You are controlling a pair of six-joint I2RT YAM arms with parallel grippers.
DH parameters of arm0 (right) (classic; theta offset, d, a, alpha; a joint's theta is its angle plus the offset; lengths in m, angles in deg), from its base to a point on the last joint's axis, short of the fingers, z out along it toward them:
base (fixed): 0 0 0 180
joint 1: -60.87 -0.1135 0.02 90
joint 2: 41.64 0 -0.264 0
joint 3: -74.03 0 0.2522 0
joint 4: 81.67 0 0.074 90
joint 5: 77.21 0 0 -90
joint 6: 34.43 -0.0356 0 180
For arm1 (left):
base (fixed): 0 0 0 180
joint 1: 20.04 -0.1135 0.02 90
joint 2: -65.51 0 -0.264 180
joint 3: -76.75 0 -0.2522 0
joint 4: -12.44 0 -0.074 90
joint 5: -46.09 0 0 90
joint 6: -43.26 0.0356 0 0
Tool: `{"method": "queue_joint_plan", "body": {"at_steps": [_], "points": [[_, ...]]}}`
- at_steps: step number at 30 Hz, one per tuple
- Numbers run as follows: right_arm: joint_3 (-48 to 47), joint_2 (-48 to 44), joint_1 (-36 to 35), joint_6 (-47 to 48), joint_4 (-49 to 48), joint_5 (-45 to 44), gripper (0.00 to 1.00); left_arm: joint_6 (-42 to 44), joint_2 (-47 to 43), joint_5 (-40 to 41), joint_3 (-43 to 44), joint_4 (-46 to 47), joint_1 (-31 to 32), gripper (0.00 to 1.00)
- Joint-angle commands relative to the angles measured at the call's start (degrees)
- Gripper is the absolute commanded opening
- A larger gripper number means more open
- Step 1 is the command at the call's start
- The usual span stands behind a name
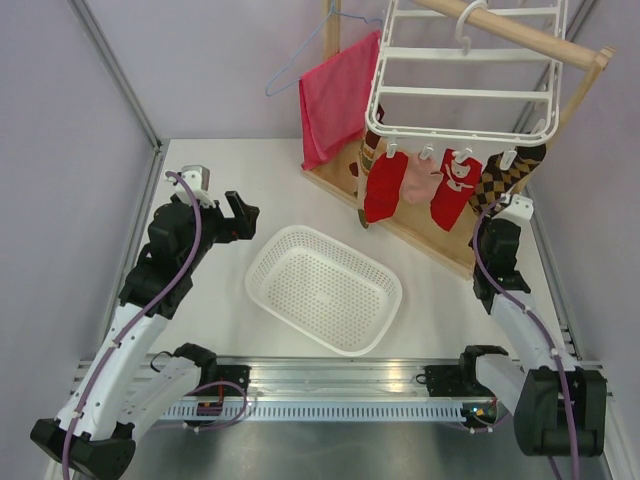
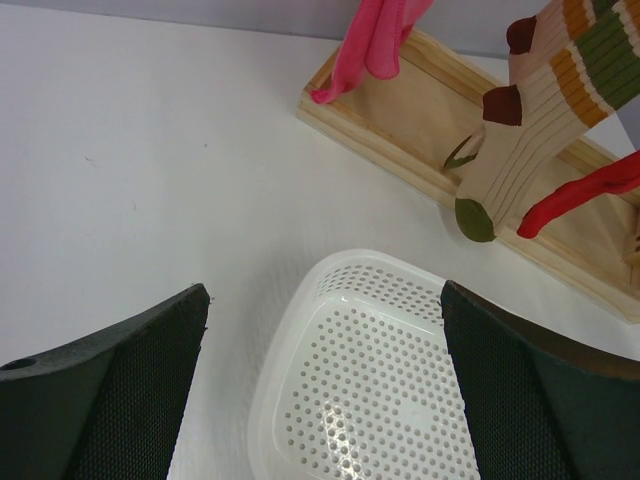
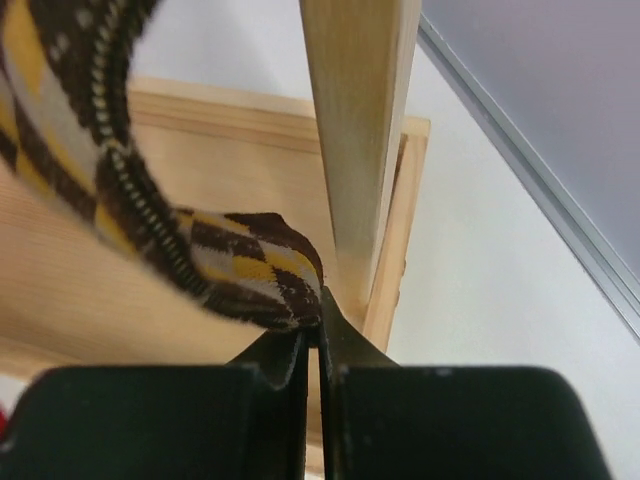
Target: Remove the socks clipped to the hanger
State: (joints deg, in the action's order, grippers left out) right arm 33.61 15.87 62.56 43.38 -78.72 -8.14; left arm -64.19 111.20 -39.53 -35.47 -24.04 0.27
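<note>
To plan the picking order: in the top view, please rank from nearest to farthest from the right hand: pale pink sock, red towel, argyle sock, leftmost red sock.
1. argyle sock, at the right hand, right end.
2. pale pink sock, middle of the row.
3. leftmost red sock, further left.
4. red towel, far upper left.

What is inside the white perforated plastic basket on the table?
Nothing lies inside the white perforated plastic basket: the top view shows only its bare holed floor. No part of the inside is covered there.
</note>
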Motion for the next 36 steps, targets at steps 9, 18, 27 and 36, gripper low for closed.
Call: {"method": "queue_joint_plan", "body": {"at_steps": [9,18,27,36], "points": [[-0.15,-15.67,-10.55,-2.49,8.52,0.89,0.01,1.63,-1.84,1.07,1.88,0.40,-0.28,0.97],[0.38,-16.91,-22.07,-5.74,8.88,-2.00,0.01,2.42,0.10,4.56,2.93,0.22,4.28,0.99],[0.20,-11.47,-37.45,-6.97,5.36,-11.31,0.01,0.32,2.82,16.44,5.04,-1.45,19.66,0.99],[-1.29,-6.37,-47.30,-7.06,1.84,-16.42,0.01,-1.18,14.58,22.87,11.45,3.46,35.84,1.00]]}}
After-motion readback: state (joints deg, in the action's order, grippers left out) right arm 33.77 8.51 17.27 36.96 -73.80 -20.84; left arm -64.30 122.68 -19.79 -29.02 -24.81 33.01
